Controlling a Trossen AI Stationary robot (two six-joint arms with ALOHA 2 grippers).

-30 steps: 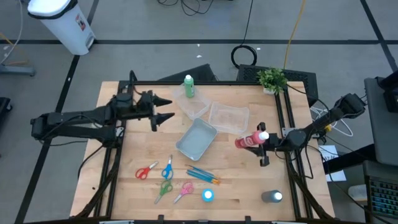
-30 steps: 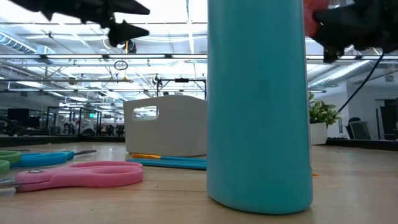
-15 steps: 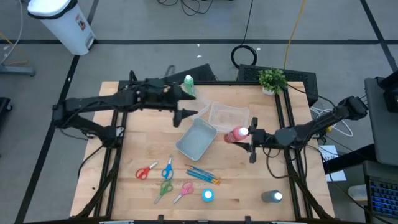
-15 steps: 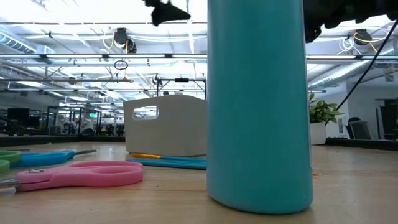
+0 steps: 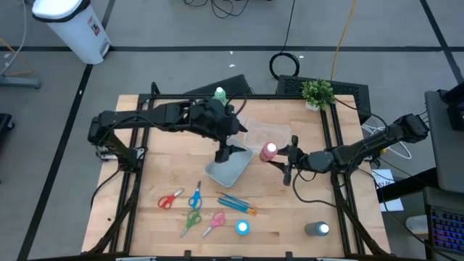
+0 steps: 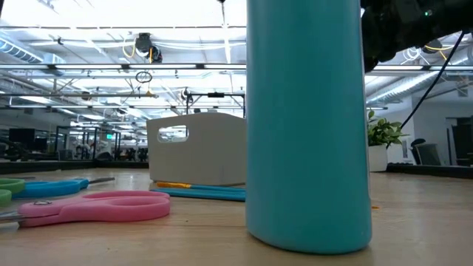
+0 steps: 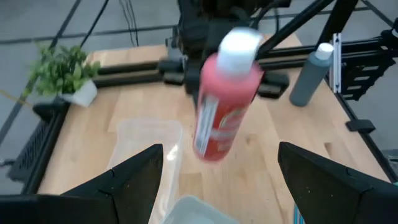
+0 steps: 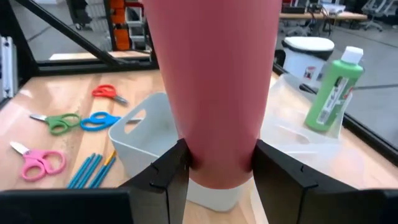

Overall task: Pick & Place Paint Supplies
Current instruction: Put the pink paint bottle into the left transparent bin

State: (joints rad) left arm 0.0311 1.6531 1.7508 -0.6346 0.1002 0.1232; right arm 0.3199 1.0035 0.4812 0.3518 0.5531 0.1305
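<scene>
Now the right gripper (image 5: 281, 156) is clamped on the red bottle (image 5: 269, 151) over the desk middle; the left gripper (image 5: 226, 145) is spread apart beside it.

Grey floor (image 5: 181, 32) with dark seams, white bin (image 5: 72, 27), bright ceiling lights (image 6: 111, 15).

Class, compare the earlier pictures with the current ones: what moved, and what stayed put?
The right claw, shut on the red bottle, carried it left toward the tubs. The open left claw swung right over the grey tub. Scissors, brushes and green bottle stayed put.
</scene>
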